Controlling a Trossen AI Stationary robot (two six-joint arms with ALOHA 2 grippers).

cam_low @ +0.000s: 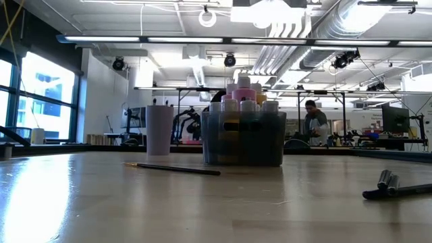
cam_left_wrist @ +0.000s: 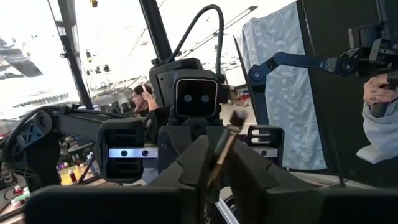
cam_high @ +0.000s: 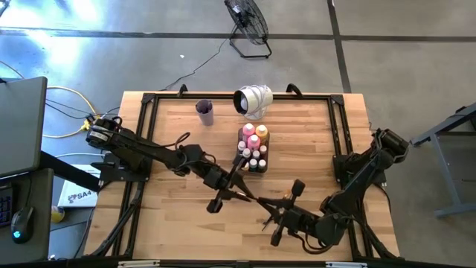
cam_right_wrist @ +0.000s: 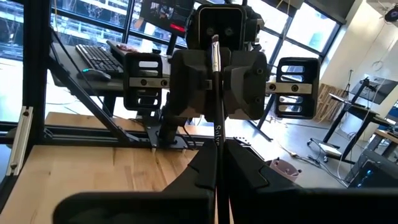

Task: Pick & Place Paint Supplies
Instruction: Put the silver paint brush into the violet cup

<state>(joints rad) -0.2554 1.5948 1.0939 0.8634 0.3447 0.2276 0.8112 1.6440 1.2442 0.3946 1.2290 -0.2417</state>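
We count two paintbrushes. One paintbrush [cam_right_wrist: 219,124] spans the gap between the two hands in the lower middle of the high view. The right hand [cam_right_wrist: 217,163] is clamped tight on its handle, and the left hand [cam_high: 222,198] faces it with its fingers pressed narrowly around the other end. The second paintbrush [cam_low: 172,168] lies flat on the worktop [cam_high: 171,223], left of centre in the low view, just in front of the tray [cam_low: 243,138]. In the tray at the centre of the high view stand two pink bottles [cam_high: 251,135], one orange bottle [cam_high: 262,132] and at least six tiny white-capped bottles [cam_high: 254,158]. One lilac cup [cam_high: 204,112] stands upper left of it.
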